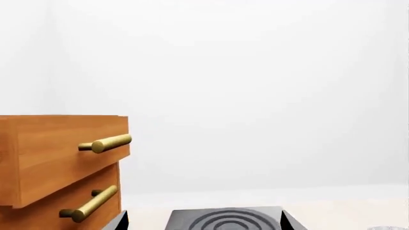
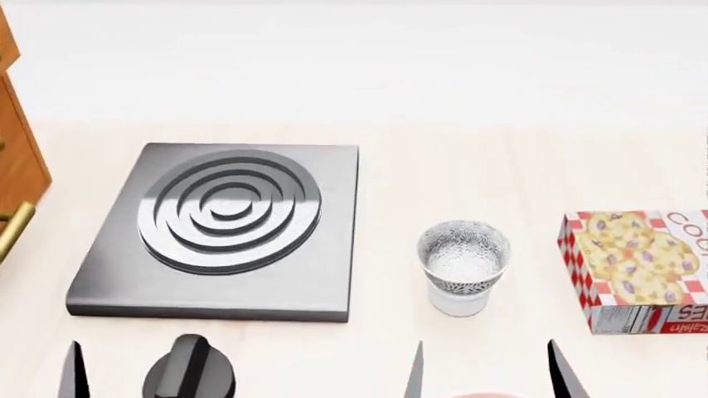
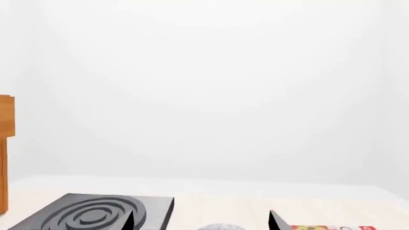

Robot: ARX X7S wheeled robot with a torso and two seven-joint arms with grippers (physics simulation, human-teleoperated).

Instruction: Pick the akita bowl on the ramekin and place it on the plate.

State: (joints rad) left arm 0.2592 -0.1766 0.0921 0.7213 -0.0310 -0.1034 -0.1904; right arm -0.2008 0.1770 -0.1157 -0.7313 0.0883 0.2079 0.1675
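Observation:
The akita bowl (image 2: 463, 253), speckled black and white with a whitish inside, sits upright in the white ramekin (image 2: 458, 303) on the counter, right of the stove plate. Its rim (image 3: 219, 226) just shows between the right fingers in the right wrist view. My right gripper (image 2: 489, 377) is open, on the near side of the bowl and not touching it. My left gripper (image 1: 204, 223) is open and empty, facing the stove plate. One of its fingertips (image 2: 75, 373) shows in the head view. I cannot make out the plate. Only a pinkish curved sliver (image 2: 482, 395) peeks at the bottom edge.
A dark grey stove plate with concentric rings (image 2: 227, 224) lies left of the bowl. A dark round knob-like object (image 2: 188, 373) is in front of it. A cookie box (image 2: 642, 269) stands at the right. A wooden drawer cabinet with brass handles (image 1: 57, 158) rises at the left.

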